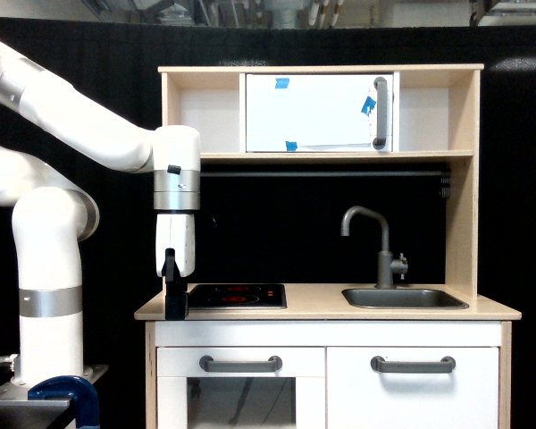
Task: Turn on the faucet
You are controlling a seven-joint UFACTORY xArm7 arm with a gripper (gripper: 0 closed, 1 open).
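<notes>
A toy kitchen of pale wood (464,179) stands against a black curtain (89,71), its countertop (322,308) carrying a black hob (237,295) at 9 o'clock and a grey sink basin (404,298) at 3 o'clock. At 12 o'clock, on the upper shelf, a white cabinet door (317,112) has a grey bar handle (380,112) (with small pieces of blue tape (281,83) on its face). At 6 o'clock, below the counter, two white fronts each carry a horizontal grey handle (240,364), and a blue clamp (67,393) shows at 8 o'clock.
</notes>
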